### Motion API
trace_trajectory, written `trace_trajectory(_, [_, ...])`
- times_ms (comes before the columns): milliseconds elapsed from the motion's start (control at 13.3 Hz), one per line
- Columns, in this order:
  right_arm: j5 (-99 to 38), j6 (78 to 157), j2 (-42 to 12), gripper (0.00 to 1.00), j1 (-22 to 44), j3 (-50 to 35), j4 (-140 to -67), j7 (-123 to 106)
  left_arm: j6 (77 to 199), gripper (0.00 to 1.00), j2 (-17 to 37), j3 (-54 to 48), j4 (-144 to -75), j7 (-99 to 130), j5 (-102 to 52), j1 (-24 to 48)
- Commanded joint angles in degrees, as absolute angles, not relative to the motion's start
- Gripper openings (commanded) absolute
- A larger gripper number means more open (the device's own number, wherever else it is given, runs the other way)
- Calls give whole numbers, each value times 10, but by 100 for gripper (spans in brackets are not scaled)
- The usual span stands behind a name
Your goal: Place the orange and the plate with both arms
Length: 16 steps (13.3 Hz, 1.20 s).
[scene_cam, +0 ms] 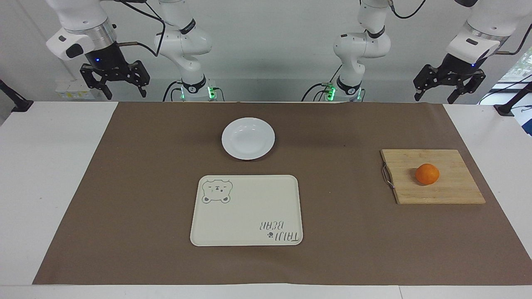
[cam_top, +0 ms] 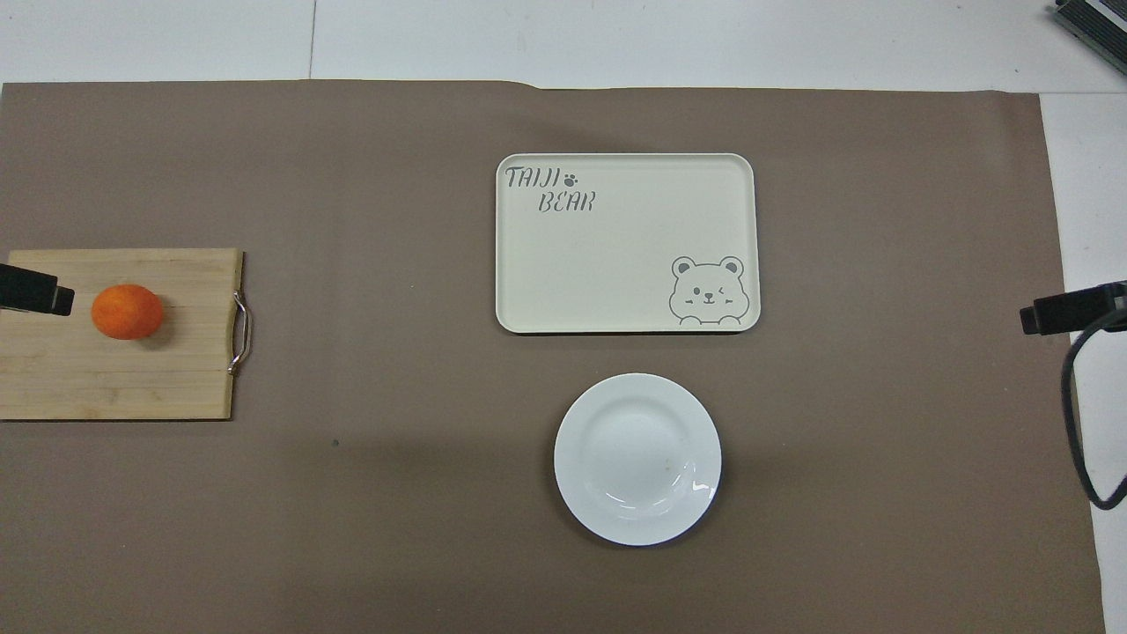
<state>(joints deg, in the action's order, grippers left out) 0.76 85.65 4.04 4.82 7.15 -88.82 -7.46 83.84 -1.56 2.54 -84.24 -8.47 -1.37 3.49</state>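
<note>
The small round bright-orange fruit point(scene_cam: 427, 174) sits near the middle of a pale wooden cutting board point(scene_cam: 453, 191) with a metal handle, toward the left arm's end of the brown paper mat point(scene_cam: 353, 249). The round glossy white plate point(scene_cam: 248, 138) lies mid-table, nearer to the robots than the cream rectangular bear-print tray point(scene_cam: 245, 211), a strip of bare mat between them. Wide open mat separates plate and tray from the board. The left gripper point(scene_cam: 448, 89) hangs high above the table's left end, fingers spread, empty; the right gripper point(scene_cam: 115, 83) hangs likewise at its own end, spread and empty.
</note>
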Motion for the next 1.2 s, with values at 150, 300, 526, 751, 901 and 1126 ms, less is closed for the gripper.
trace_trajectory(150, [3, 860, 47, 100, 40, 68, -896, -89, 844, 100, -15, 30, -837, -84, -19, 33])
trace_trajectory(300, [3, 860, 47, 100, 40, 68, -896, -89, 845, 100, -15, 30, -837, -84, -20, 33])
trace_trajectory(526, [3, 860, 47, 100, 40, 68, -896, -89, 845, 100, -15, 31, -837, -81, -20, 33])
trace_trajectory(751, [3, 860, 47, 100, 40, 68, -896, -89, 845, 100, -15, 30, -837, -82, -20, 33])
trace_trajectory(901, [3, 860, 47, 100, 40, 68, -896, -89, 844, 100, -15, 31, -838, -83, -20, 33])
trace_trajectory(1126, [3, 860, 47, 100, 40, 68, -896, -89, 845, 100, -15, 33, -838, -87, -21, 23])
